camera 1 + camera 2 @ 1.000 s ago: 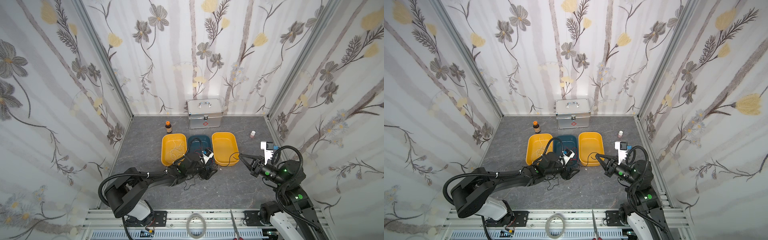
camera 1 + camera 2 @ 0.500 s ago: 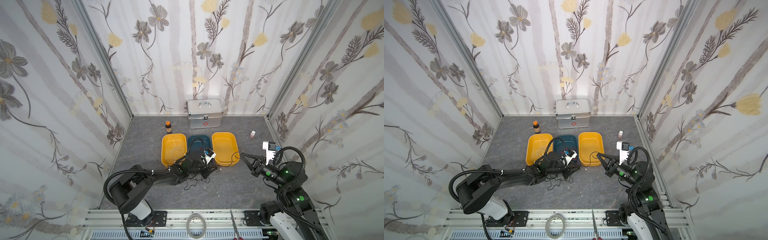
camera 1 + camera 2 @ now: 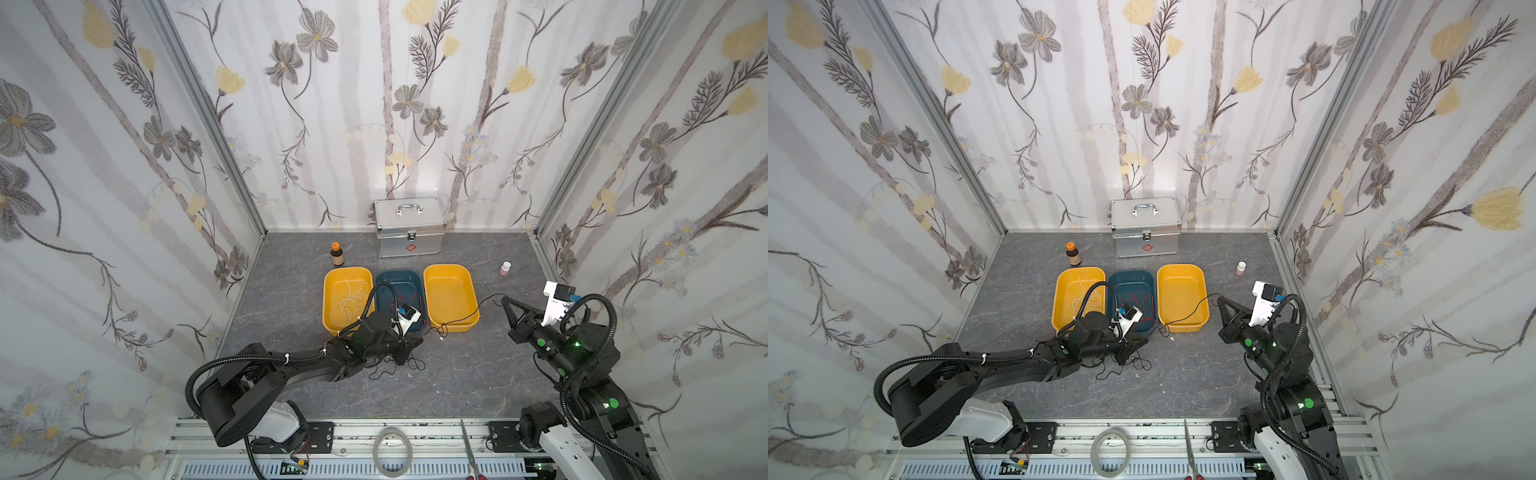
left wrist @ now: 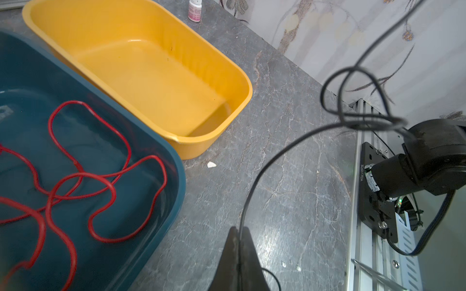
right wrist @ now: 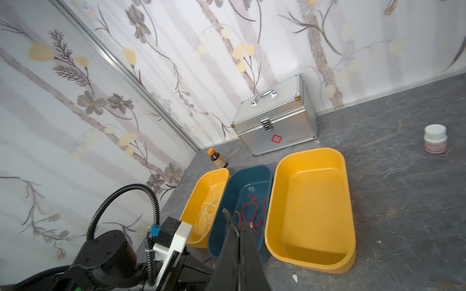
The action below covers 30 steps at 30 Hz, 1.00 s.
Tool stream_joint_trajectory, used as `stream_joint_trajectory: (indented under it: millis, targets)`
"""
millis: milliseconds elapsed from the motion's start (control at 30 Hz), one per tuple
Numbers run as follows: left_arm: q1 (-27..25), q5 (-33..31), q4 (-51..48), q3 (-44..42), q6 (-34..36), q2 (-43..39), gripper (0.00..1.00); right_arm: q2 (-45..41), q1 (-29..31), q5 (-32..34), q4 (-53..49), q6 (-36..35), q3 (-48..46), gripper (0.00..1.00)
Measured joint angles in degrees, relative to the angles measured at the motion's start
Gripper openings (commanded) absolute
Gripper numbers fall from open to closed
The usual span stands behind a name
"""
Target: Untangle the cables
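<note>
My left fingers (image 4: pixel 239 233) are pressed flat together, two dark tapered wedges, with the thin black cable (image 4: pixel 257 176) nipped in the seam between them; my right fingers (image 5: pixel 239 230) are closed just as tight, and in both top views that same black cable ends at their tips. From my left fingers it rises in a smooth arc and twists into a loose, open loop; in both top views it sags across one corner of a yellow tub (image 4: pixel 248 88), though I cannot tell whether it touches the rim; more of it lies in slack scribbles on the counter (image 4: pixel 290 189) beside my left fingers. The counter is grey and veined like stone. The yellow tub is smooth, glossy plastic with rounded corners; touching its side is a blue tub (image 4: pixel 176 176) of the same shape, and in it the red cable (image 4: pixel 75 163) curls and crosses itself. On the blue tub's far side, the other yellow tub (image 3: pixel 328 291) holds the white cable (image 3: pixel 349 303), a thread-fine tangle.
</note>
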Motion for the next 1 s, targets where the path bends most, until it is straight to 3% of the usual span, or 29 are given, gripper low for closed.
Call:
stream_joint_trajectory:
  millis: [233, 567, 1000]
  targets:
    - [0.0, -2.16, -3.5, -2.47, -0.59, -5.9, 0.0, 3.37, -0.22, 5.29, -2.16, -1.49, 0.15, 0.01]
    - [-0.07, -0.46, -6.19, 0.96, -3.3, -13.42, 0.0, 7.58, 1.84, -6.54, 5.07, 1.05, -10.78, 0.03]
    - [-0.28, 1.64, -6.03, 7.3, -6.32, -11.52, 0.0, 19.85, 15.74, -12.31, 25.44, 5.01, -16.9, 0.04]
